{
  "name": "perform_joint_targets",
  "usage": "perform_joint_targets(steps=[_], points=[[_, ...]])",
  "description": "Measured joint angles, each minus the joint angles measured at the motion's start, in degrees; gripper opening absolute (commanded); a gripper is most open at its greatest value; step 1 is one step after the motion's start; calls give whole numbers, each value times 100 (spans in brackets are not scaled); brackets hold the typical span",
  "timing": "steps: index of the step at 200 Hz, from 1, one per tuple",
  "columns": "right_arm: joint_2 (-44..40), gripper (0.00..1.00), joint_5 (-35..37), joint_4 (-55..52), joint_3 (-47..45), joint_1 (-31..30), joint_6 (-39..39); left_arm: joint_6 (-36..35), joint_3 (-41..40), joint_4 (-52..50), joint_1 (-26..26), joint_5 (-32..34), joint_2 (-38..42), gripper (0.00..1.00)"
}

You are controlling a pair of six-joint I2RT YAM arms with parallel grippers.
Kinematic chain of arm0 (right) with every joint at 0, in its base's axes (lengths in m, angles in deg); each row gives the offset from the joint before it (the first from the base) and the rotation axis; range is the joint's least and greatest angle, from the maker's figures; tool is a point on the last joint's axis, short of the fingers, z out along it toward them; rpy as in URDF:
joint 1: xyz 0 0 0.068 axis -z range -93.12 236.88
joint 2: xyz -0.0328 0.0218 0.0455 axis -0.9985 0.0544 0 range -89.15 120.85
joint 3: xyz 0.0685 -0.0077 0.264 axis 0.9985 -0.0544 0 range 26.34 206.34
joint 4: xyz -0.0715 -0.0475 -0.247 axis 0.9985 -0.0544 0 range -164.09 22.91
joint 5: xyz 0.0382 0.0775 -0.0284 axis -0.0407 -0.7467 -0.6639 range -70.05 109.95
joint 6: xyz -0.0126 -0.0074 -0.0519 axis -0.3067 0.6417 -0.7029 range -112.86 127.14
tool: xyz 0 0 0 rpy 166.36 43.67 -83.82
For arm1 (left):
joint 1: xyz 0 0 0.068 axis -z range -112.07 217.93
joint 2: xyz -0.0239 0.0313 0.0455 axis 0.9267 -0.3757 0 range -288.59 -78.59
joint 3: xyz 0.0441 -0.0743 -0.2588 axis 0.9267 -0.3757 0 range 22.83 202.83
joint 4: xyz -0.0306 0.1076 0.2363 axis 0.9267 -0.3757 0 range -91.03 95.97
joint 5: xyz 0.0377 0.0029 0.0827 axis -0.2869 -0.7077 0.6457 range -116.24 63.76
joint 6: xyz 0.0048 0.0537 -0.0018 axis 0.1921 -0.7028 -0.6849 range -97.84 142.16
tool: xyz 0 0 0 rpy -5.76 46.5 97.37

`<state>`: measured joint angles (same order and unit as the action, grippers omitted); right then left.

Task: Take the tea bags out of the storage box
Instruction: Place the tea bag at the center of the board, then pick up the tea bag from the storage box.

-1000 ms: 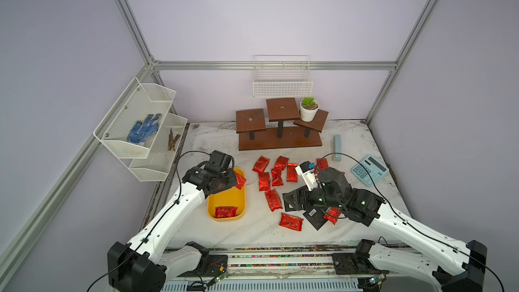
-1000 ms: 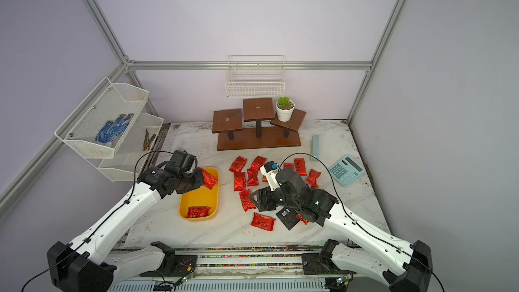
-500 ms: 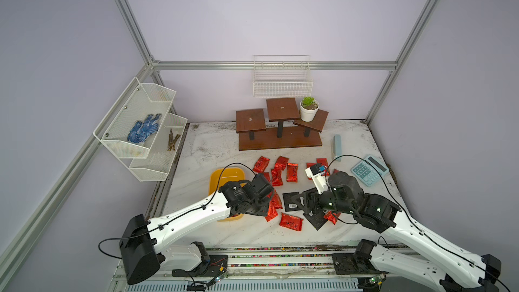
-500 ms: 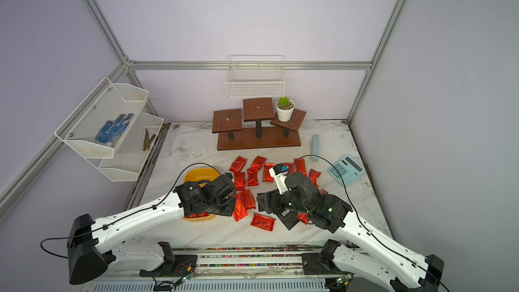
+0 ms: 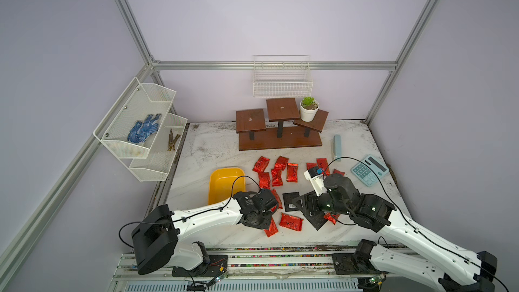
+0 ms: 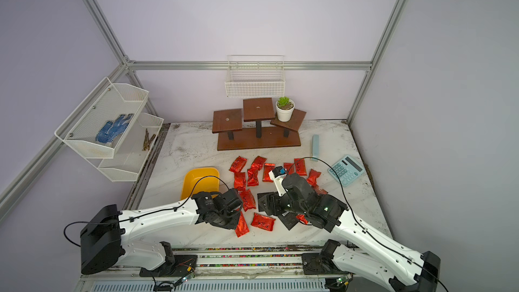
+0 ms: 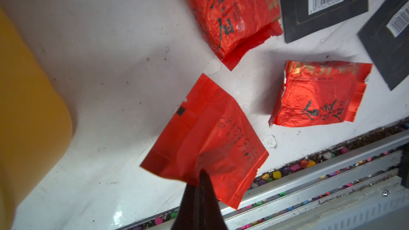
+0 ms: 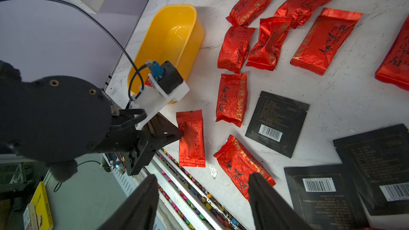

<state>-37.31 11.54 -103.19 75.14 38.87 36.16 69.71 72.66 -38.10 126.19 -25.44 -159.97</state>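
The yellow storage box [image 5: 224, 183] [image 6: 200, 181] [image 8: 174, 36] lies on the left of the table, and a red tea bag is still in it. Its near end is hidden by my left arm. My left gripper [image 5: 266, 218] [image 7: 202, 173] is shut on the edge of a red tea bag [image 5: 271, 228] [image 6: 241, 225] [image 7: 205, 129] [image 8: 191, 138]. It holds the bag low by the table's front edge, right of the box. Several red tea bags [image 5: 276, 174] and black square tea bags [image 5: 290, 203] [image 8: 276, 122] lie on the table. My right gripper [image 5: 307, 205] [image 8: 203, 175] is open and holds nothing, over the black ones.
A wooden tiered stand [image 5: 279, 133] with a potted plant [image 5: 309, 109] is at the back. A calculator [image 5: 370, 169] and a pale blue bar [image 5: 337, 144] lie at the right. Wire baskets [image 5: 140, 125] hang on the left wall. A rail with coloured beads [image 7: 287, 169] runs along the front edge.
My left arm has swung from over the storage box to the front of the table, right of the box, carrying the red tea bag. My right arm has shifted slightly.
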Motion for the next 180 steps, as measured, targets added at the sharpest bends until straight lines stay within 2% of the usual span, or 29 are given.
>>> perform_joint_targets(steps=[12, 18, 33, 44, 55, 93, 128, 149, 180], points=[[33, 70, 2, 2, 0, 0, -15, -28, 0, 63, 0, -39, -243, 0], [52, 70, 2, 2, 0, 0, -22, -44, 0, 79, 0, -42, -354, 5], [98, 72, 2, 2, 0, 0, -63, -96, 2, 83, 0, -22, -492, 27], [138, 72, 4, 4, 0, 0, -87, -76, 22, 61, 0, 22, -501, 48], [190, 73, 2, 4, 4, 0, -116, -57, 105, -9, 0, 114, -501, 57], [603, 74, -2, 4, 251, 0, -258, -85, 699, -310, 0, 450, -284, 60], [1176, 74, -59, 142, 673, 0, -428, -87, 1182, -719, -203, 800, 765, 62], [1720, 74, -212, 319, 979, 0, -560, -188, 1279, -837, -870, 896, 1611, 66], [2767, 73, -527, 490, 1670, -50, -868, -540, 1484, -1054, -2662, 564, 2396, 70]])
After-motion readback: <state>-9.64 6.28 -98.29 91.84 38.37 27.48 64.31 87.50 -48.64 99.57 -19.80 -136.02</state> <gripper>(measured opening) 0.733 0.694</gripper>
